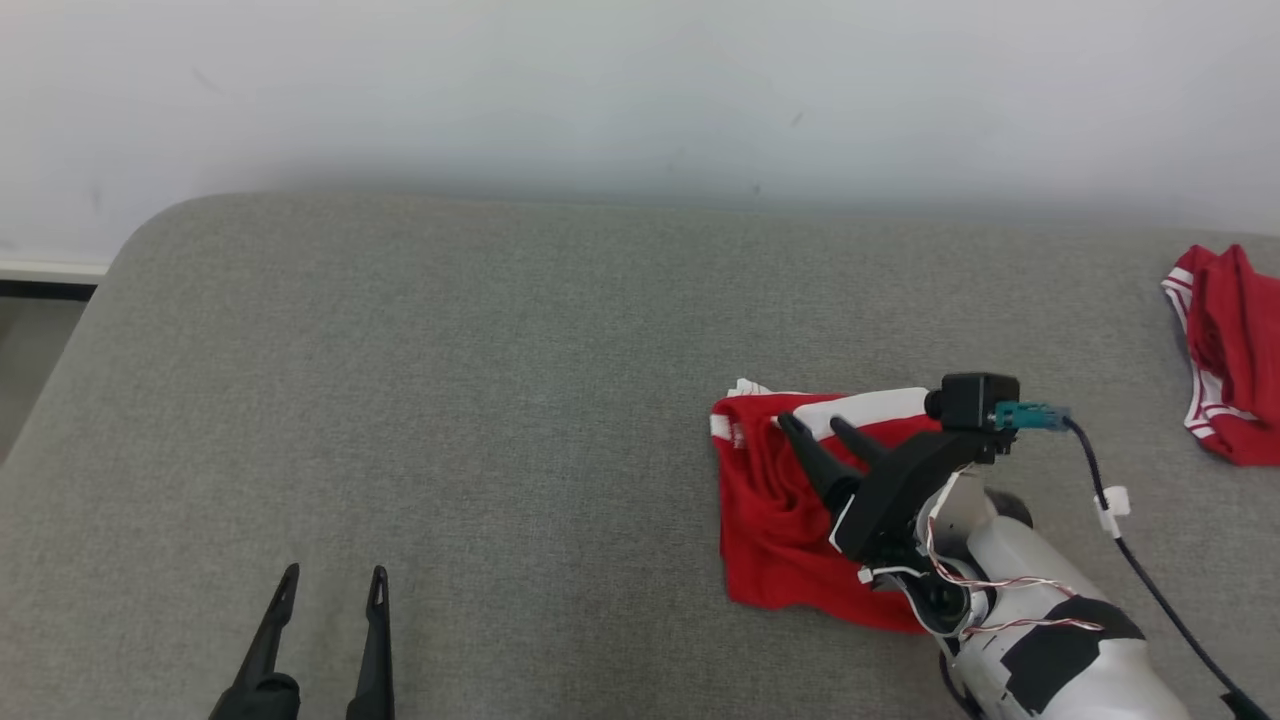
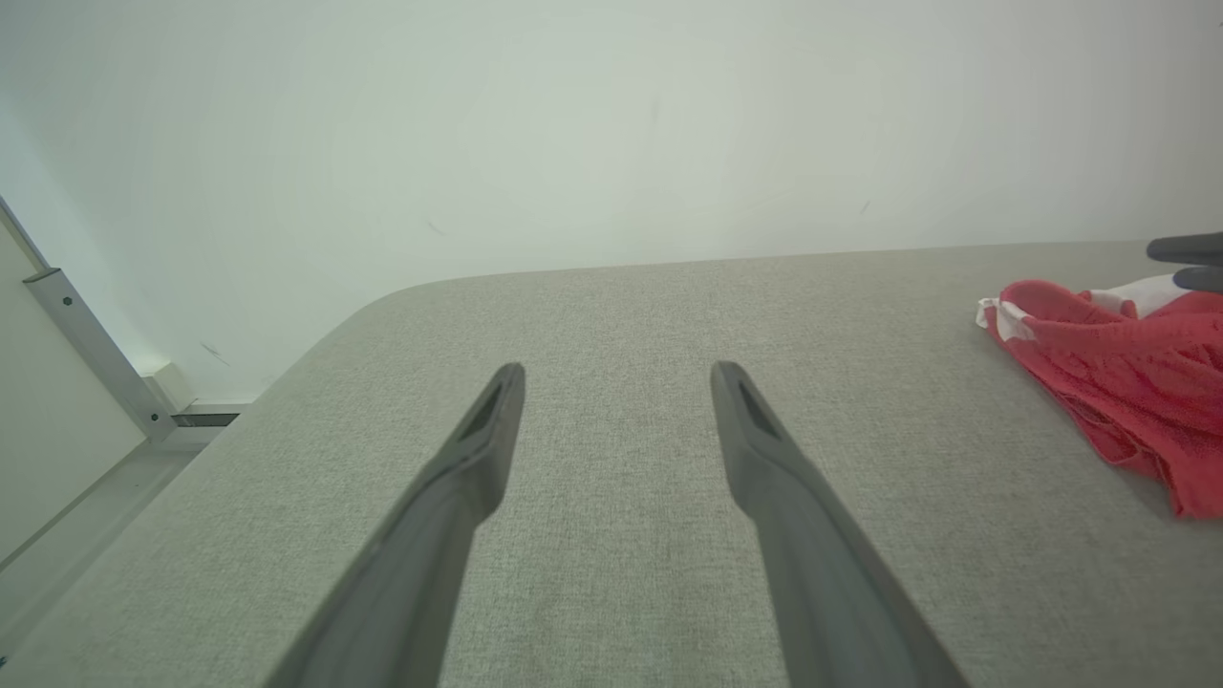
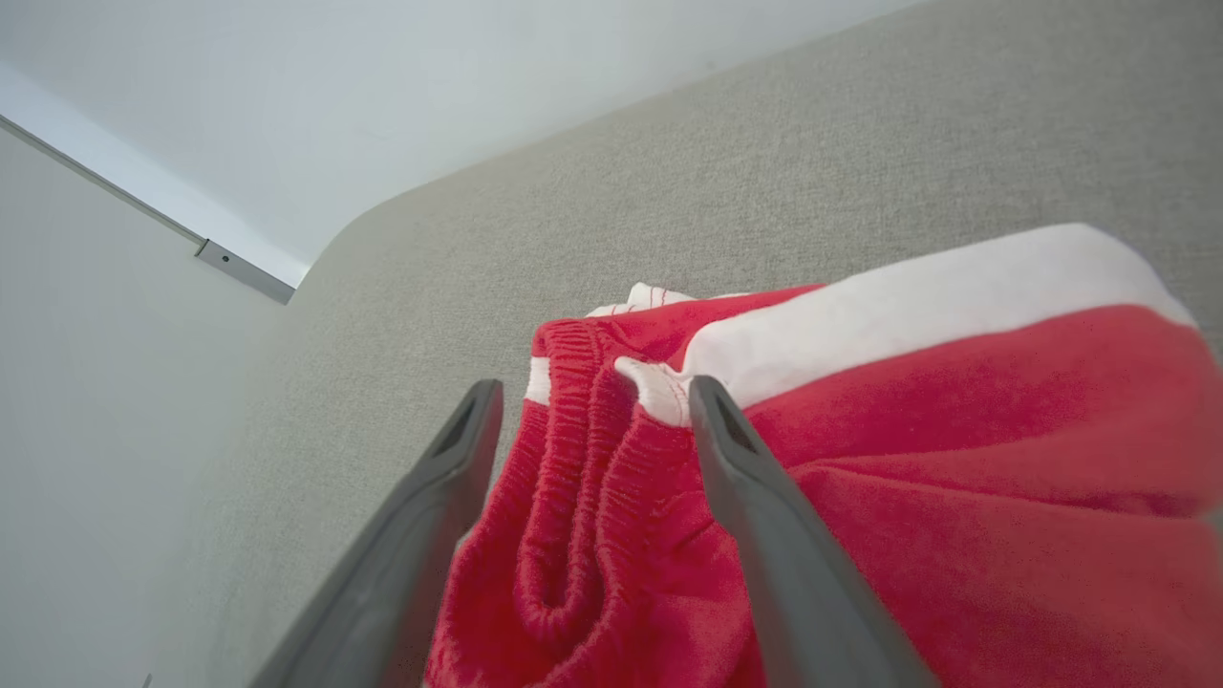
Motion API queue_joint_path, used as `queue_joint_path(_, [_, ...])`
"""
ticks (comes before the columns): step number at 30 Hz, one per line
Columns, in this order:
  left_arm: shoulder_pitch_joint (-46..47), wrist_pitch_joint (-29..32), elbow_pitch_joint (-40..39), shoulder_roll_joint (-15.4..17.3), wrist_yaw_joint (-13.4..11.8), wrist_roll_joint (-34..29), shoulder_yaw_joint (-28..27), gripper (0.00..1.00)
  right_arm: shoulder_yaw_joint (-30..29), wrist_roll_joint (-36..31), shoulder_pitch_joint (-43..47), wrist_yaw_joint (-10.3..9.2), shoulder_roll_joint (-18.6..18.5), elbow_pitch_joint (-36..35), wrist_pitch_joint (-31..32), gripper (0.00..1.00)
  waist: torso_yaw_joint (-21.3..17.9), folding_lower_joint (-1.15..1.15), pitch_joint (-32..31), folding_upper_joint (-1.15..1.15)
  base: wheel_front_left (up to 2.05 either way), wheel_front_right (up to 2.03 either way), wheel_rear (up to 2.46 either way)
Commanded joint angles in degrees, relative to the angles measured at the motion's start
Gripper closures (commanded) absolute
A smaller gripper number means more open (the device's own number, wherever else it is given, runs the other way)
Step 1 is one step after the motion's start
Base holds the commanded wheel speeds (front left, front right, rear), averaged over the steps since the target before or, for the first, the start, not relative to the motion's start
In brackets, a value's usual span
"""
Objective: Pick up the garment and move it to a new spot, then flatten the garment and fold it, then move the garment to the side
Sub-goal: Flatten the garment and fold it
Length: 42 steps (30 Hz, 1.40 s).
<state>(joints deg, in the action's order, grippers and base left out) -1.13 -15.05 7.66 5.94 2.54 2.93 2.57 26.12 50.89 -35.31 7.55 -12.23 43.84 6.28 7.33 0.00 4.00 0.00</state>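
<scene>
A grey fabric surface [image 1: 500,400] stretched before me under a white wall [image 1: 600,90]. The red garment [image 1: 775,520], with its white band, lay folded on it. My right gripper [image 1: 812,424] was at the garment's elastic waistband, jaws spread apart and clasping nothing, with ridges of red cloth between my fingers. My left gripper [image 1: 334,575] sat well to the garment's left, jaws likewise released, over bare fabric. Another red piece of clothing [image 1: 1235,350] lay far to the garment's right.
</scene>
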Motion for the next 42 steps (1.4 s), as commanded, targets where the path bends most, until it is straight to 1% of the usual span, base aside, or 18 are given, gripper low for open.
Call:
queue_joint_path(1, [0.0,-0.2,-0.1,0.1,0.0,-0.2,-0.3,0.0,0.4,0.2,0.2,-0.17,-0.7,-1.1,-0.9,0.0,-0.7,0.0,-0.5,0.0,0.0,0.0,0.0])
queue_joint_path(5, [-0.8,-0.2,-0.6,0.2,-0.6,-0.2,-1.4,0.0,1.3,-1.4,1.7,-0.17,-4.8,-5.4,-7.5,0.0,-2.1,0.0,-1.1,0.0,0.0,0.0,0.0])
queue_joint_path(11, [-2.1,-0.2,-1.9,-0.2,-2.0,-0.6,-2.5,0.0,-0.3,-2.7,4.7,-0.17,-7.9,-8.8,-16.9,0.0,-4.8,0.0,-1.6,0.0,0.0,0.0,0.0])
queue_joint_path(16, [-2.2,-0.2,-2.4,-0.2,-2.4,-0.7,-3.1,0.0,-2.5,-5.6,8.3,-0.17,-8.7,-11.7,-20.6,0.0,-6.9,0.0,-1.7,0.0,0.0,0.0,0.0])
queue_joint_path(19, [-1.9,-0.2,-2.6,-0.2,-2.6,-0.7,-3.5,0.0,-4.8,-9.3,11.0,-0.17,-9.4,-14.5,-21.4,0.0,-8.0,0.0,-1.7,0.0,0.0,0.0,0.0])
queue_joint_path(21, [-1.9,-0.2,-2.8,-0.2,-2.8,-0.8,-3.8,0.0,-7.8,-11.5,13.1,-0.17,-8.7,-17.2,-21.5,0.0,-8.6,0.0,-1.7,0.0,0.0,0.0,0.0])
queue_joint_path(25, [-2.3,-0.2,-3.1,0.1,-2.9,-1.0,-4.1,0.0,-15.1,-15.1,18.5,-0.17,-6.1,-23.2,-21.4,0.0,-9.7,0.0,-1.7,0.0,0.0,0.0,0.0])
queue_joint_path(29, [-2.5,-0.2,-2.9,0.3,-2.9,-1.1,-4.2,0.0,-20.2,-19.1,23.3,-0.17,-3.9,-28.0,-21.4,0.0,-10.1,0.0,-2.0,0.0,0.0,0.0,0.0])
queue_joint_path(31, [-2.5,-0.2,-2.7,0.3,-2.7,-1.0,-4.2,0.0,-21.8,-21.5,25.7,-0.17,-2.7,-30.1,-21.4,0.0,-10.1,0.0,-2.2,0.0,0.0,0.0,0.0])
queue_joint_path(32, [-2.5,-0.2,-2.7,0.3,-2.7,-1.0,-4.2,0.0,-21.8,-21.5,25.7,-0.17,-2.7,-30.1,-21.4,0.0,-10.1,0.0,-2.2,0.0,0.0,0.0,0.0])
queue_joint_path(34, [-2.5,-0.2,-2.5,0.3,-2.7,-1.0,-4.2,0.0,-22.9,-24.0,27.8,-0.17,-1.9,-31.9,-21.4,0.0,-9.9,0.0,-2.4,0.0,0.0,0.0,0.0])
queue_joint_path(42, [-3.1,-0.2,-1.9,0.8,-2.6,-1.2,-4.4,0.0,-26.0,-30.8,34.9,-0.17,2.9,-37.4,-21.4,0.0,-9.0,0.0,-3.6,0.0,0.0,0.0,0.0])
